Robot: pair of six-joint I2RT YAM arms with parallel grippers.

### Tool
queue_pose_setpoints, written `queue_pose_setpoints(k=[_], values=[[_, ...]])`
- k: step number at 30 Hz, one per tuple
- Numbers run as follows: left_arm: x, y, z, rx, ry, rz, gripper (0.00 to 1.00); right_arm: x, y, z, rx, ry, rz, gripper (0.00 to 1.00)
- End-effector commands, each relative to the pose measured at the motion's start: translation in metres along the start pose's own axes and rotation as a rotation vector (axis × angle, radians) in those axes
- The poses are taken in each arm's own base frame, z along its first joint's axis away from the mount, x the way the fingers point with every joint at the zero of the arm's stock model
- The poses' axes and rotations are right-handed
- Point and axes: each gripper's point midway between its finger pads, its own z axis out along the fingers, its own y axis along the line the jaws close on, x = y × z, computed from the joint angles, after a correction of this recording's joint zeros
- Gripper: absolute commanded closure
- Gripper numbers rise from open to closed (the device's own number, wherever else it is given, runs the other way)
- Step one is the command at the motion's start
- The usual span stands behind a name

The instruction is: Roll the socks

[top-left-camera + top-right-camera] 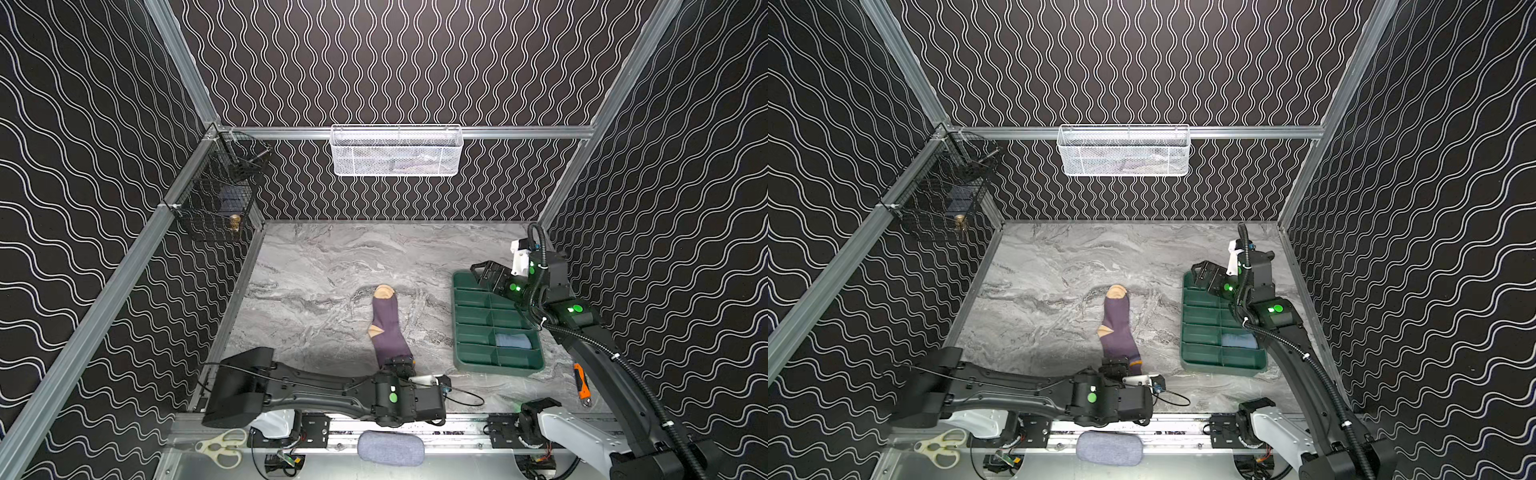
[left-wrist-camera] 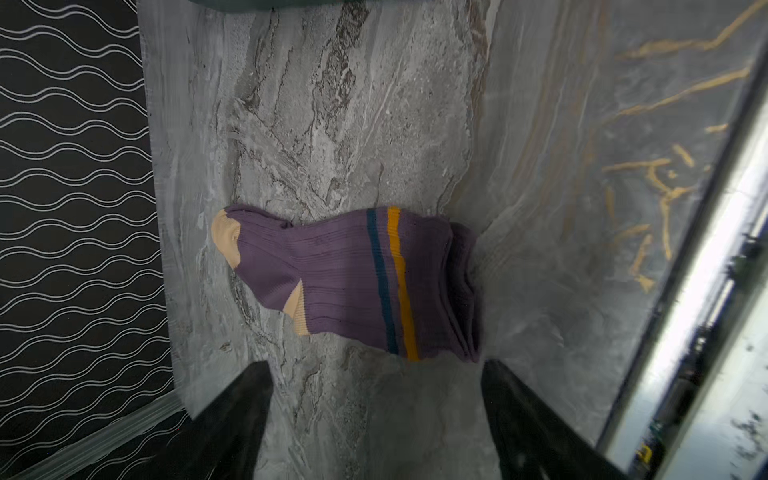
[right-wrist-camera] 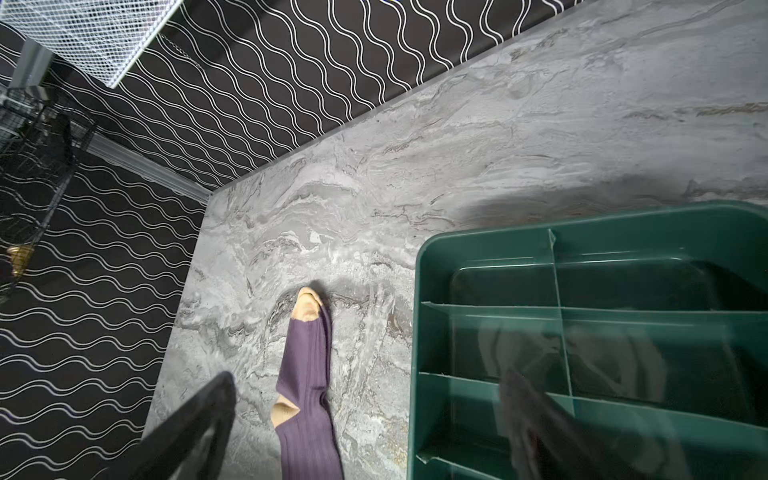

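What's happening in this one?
The left gripper is open at the cuff end of the purple sock, which lies stretched out, unrolled, on the marble table. The right gripper, open and empty, hovers over the far end of the green tray. A light blue sock sits bundled in one tray compartment.

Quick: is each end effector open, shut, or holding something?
Left end effector: open, empty, beside the purple ribbed sock.
Right end effector: open, empty, over the edge of the green plastic divided tray.
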Motion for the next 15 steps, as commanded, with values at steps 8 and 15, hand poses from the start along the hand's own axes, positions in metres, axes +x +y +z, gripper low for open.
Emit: queue_pose_setpoints(k=[8,15], values=[[0.011,-0.001,0.040,0.065,0.099,-0.210,0.15,-0.022,0.033,-0.020,-0.123,-0.062,-0.061,0.00],[0.016,-0.022,0.053,0.280,0.132,-0.276,0.13,-0.024,0.037,-0.024,-0.146,-0.071,-0.072,0.00]])
